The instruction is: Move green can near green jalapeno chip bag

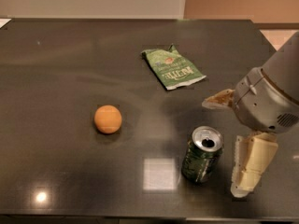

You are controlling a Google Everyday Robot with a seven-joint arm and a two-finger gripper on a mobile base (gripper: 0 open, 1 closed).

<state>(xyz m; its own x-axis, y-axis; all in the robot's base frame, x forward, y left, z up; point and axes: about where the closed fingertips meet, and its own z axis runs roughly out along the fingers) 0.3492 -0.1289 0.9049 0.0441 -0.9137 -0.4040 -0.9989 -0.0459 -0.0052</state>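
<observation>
1. On the dark, glossy tabletop [70, 64] the green can [202, 155] stands upright near the front edge, right of the middle. Its silver top with the open pull-tab hole faces up.
2. Towards the back of the tabletop, the green jalapeno chip bag [174, 69] lies flat and crinkled, its white lettering running at an angle. It is well apart from the can, with a bare stretch of surface between them.
3. To the left, an orange ball [108, 119] sits by itself, well apart from both the can and the bag.
4. At the right side, the gripper [223, 148] hangs just beside the can, carried by a rounded grey wrist [268, 101] that reaches in from the right edge.
5. Its pale fingers [252, 164] are spread wide and hold nothing. One points left, above and behind the can's top, and the other points down towards the tabletop just right of the can.
6. Neither finger touches the can, and a narrow strip of tabletop shows between the can's right side and the lower finger.
7. Whether the lower finger's tip touches the surface cannot be told.
8. Near the front edge, a pale square reflection [160, 173] lies just left of the can, and a small bright spot of light [41, 197] shows at the far left.
</observation>
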